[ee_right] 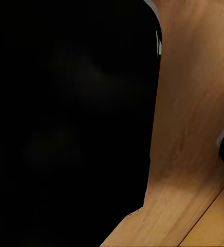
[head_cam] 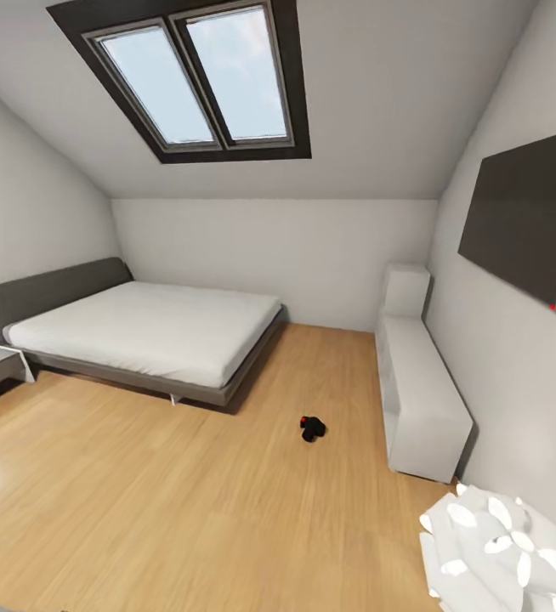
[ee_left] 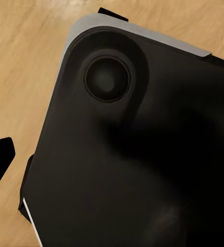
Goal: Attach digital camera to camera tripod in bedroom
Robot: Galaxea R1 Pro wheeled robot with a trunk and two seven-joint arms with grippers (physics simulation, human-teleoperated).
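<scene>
- A low grey bed stands at the left of the bedroom, its white mattress smooth and flat, its headboard dark and upholstered; overhead a dark-framed skylight is cut into the sloped ceiling.
- The wood plank floor is pale, glossy and bare in the middle.
- The digital camera lies on that floor, near the foot corner of the bed and left of the cabinet — a small black lump, well apart from everything.
- I judge it light, rigid and somewhat fragile, its smooth shell apt to slip; grip the body across its flat sides, away from the lens.
- A long white cabinet runs along the right wall, under a dark flat panel.
- Whether the grippers are spread or closed I cannot tell — the wrist views give dark robot housing over floor.
</scene>
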